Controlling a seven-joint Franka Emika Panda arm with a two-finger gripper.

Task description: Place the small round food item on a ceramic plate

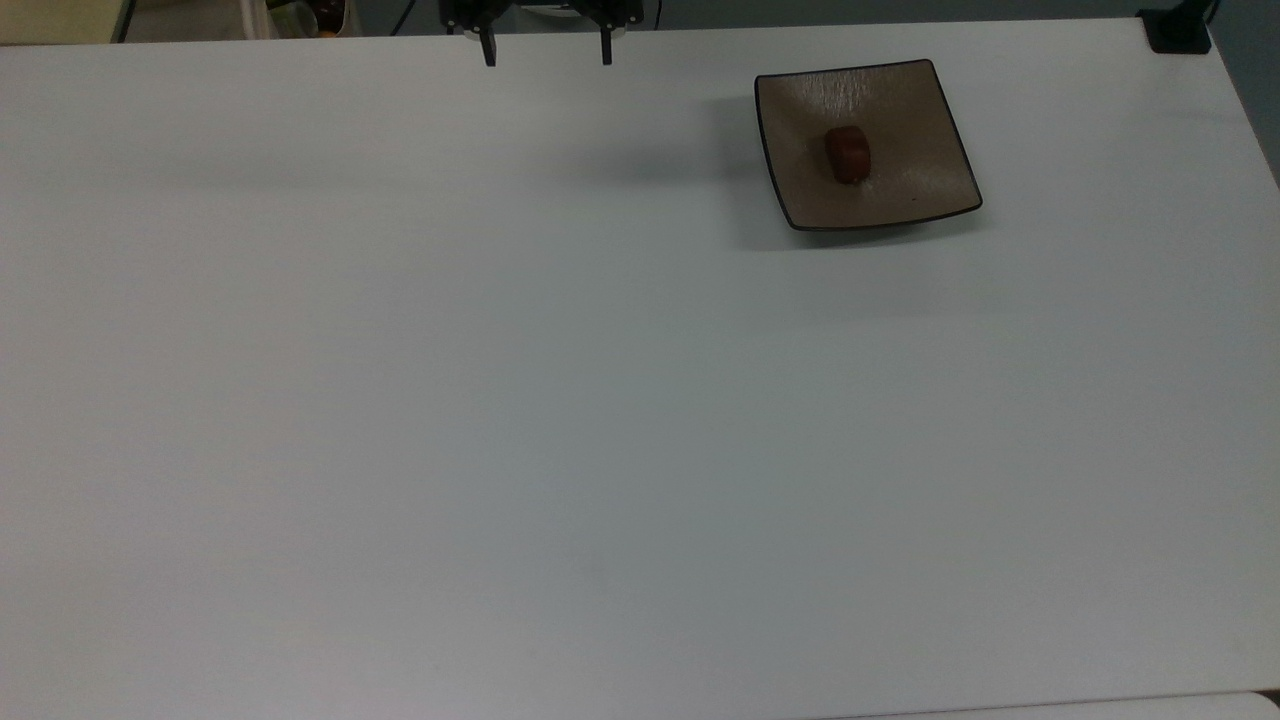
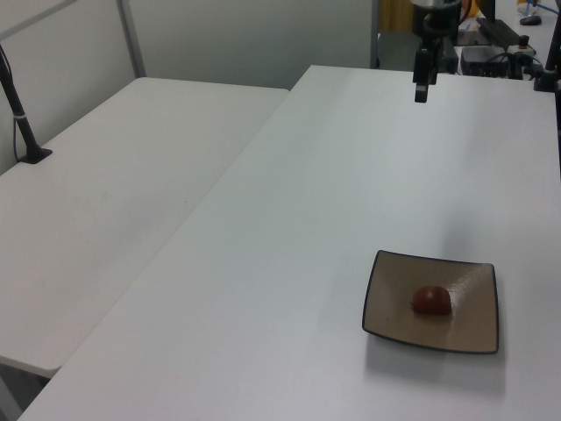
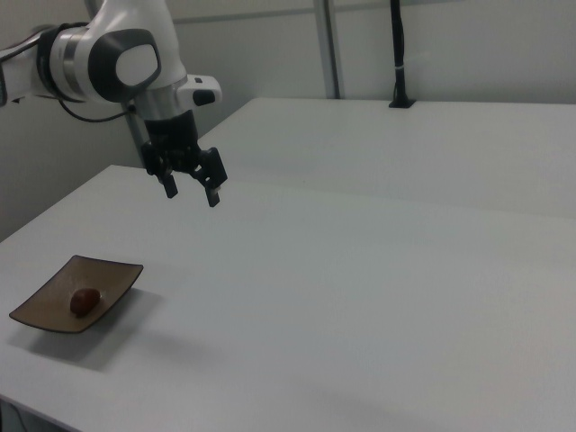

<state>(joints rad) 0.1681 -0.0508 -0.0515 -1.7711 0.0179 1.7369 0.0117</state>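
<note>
The small round food item (image 1: 847, 154) (image 2: 431, 300) (image 3: 85, 300), a dark reddish-brown lump, rests in the dished centre of the ceramic plate (image 1: 900, 105) (image 2: 473, 326) (image 3: 112, 274), a square tan-brown plate with a thin dark rim. My gripper (image 1: 547, 52) (image 2: 422, 90) (image 3: 192, 193) hangs open and empty above the white table, well away from the plate, at the top view's top edge. Its black fingers (image 1: 489, 50) point down with a wide gap between them.
The white table (image 1: 560, 400) stretches wide around the plate. A second white table (image 2: 114, 193) adjoins it in the left view. A black post base (image 1: 1178, 30) stands at the top view's top right corner; clutter lies beyond the top left edge.
</note>
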